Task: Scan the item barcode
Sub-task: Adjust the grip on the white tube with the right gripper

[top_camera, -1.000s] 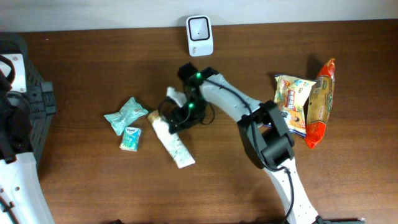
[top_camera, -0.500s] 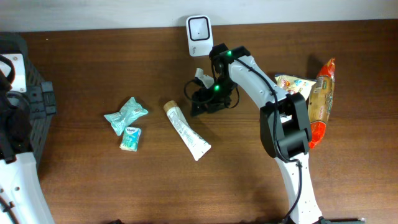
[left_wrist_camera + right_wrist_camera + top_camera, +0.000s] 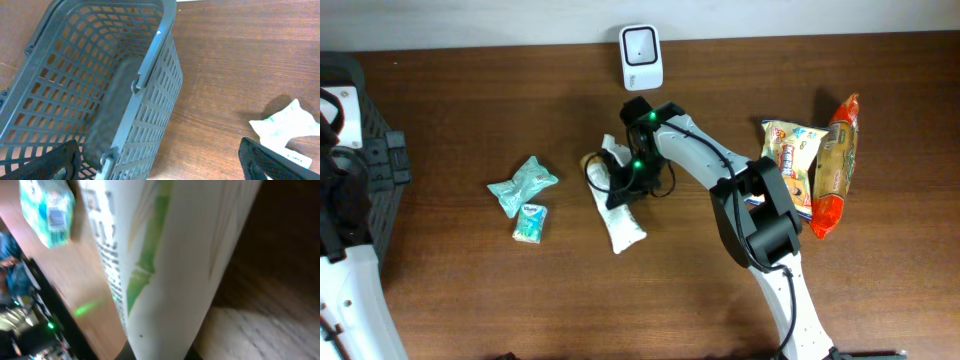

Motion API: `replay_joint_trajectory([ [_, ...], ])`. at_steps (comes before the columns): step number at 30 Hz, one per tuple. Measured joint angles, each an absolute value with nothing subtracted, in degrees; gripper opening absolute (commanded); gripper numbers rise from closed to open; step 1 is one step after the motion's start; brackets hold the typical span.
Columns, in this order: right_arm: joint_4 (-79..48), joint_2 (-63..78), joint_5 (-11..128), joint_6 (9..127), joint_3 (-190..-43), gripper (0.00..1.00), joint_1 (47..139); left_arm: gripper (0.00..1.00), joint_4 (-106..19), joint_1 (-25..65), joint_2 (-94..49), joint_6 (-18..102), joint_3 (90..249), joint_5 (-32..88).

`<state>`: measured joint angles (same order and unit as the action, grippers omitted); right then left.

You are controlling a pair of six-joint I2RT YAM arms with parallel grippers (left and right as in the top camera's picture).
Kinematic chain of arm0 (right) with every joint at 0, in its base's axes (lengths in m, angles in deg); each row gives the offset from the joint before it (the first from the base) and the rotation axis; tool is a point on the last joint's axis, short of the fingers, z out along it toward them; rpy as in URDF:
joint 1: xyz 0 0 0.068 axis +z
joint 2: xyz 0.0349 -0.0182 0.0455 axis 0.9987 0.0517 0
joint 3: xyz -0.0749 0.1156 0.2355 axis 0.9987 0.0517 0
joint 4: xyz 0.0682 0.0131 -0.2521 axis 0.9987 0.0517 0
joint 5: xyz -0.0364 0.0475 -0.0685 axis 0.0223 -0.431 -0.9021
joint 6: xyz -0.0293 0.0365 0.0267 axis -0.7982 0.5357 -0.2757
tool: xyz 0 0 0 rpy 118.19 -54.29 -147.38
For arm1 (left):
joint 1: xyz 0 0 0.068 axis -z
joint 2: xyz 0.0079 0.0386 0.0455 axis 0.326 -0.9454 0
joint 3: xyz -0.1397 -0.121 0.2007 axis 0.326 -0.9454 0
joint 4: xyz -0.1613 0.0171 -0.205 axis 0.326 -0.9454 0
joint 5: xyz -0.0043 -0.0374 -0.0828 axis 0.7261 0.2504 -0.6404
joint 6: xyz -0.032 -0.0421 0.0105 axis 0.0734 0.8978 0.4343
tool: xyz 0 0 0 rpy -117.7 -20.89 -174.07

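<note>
The item, a white tube with green print (image 3: 618, 222), lies slanted on the wooden table, its cap toward the back left. My right gripper (image 3: 621, 184) sits over the tube's upper half and is shut on it. In the right wrist view the tube (image 3: 170, 255) fills the frame and runs down between the dark jaws of the right gripper (image 3: 156, 353). The white barcode scanner (image 3: 641, 57) stands at the back edge, a short way behind the tube. My left gripper (image 3: 160, 162) hangs open beside the grey basket (image 3: 150, 75), holding nothing.
Two teal packets (image 3: 523, 184) (image 3: 529, 223) lie left of the tube; both packets show in the left wrist view. Two snack bags, yellow (image 3: 790, 160) and orange (image 3: 836, 165), lie at the right. The basket (image 3: 360, 150) stands at the left edge.
The right gripper left the tube and swung open toward the scanner, then came back left and shut on the tube. The tube has shifted and turned a little. The left arm has not moved.
</note>
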<state>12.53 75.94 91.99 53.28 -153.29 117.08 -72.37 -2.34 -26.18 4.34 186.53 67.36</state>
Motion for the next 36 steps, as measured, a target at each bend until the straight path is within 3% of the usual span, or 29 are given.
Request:
replay_joint_trajectory([
  [1, 11.39, 75.94, 92.32, 56.42, -153.22, 0.31, 117.08, 0.99, -72.37, -2.34, -26.18, 4.34, 186.53, 67.38],
  [2, 10.25, 75.94, 91.47, 62.09, -153.22, 0.45, 117.08, 0.99, -72.37, -2.34, -26.18, 4.34, 186.53, 67.36],
  [7, 11.13, 76.00, 87.80, 68.60, -153.92, 0.47, 116.27, 0.99, -72.37, -2.34, -26.18, 4.32, 186.53, 67.36],
  [12, 20.66, 76.00, 87.21, 60.29, -154.43, 0.47, 113.80, 0.99, -72.37, -2.34, -26.18, 4.34, 186.53, 67.36],
  [14, 20.00, 76.00, 87.38, 58.22, -154.03, 0.46, 116.44, 0.99, -72.39, -2.34, -26.18, 4.34, 186.53, 67.36],
  [16, 16.57, 76.00, 89.06, 57.98, -152.59, 0.32, 120.38, 0.99, -72.39, -2.34, -26.18, 4.32, 186.53, 67.36],
  [17, 15.08, 75.94, 89.54, 58.57, -151.85, 0.19, 121.60, 0.99, -72.37, -2.34, -26.18, 4.34, 186.53, 67.38],
  [20, 14.12, 75.94, 90.92, 58.85, -151.21, 0.05, 121.63, 0.99, -72.39, -2.34, -26.18, 4.34, 186.53, 67.36],
  [27, 14.08, 74.14, 90.86, 58.09, -151.30, 0.04, 116.66, 0.99, -72.37, -2.34, -26.18, 4.34, 186.53, 67.36],
  [32, 15.41, 50.34, 98.92, 43.64, -151.43, 0.04, 104.62, 0.99, -72.37, -2.34, -26.18, 4.32, 186.53, 67.36],
  [36, 14.91, 46.47, 100.60, 39.84, -151.48, 0.04, 104.25, 0.99, -72.37, -2.34, -26.18, 4.34, 186.53, 67.36],
])
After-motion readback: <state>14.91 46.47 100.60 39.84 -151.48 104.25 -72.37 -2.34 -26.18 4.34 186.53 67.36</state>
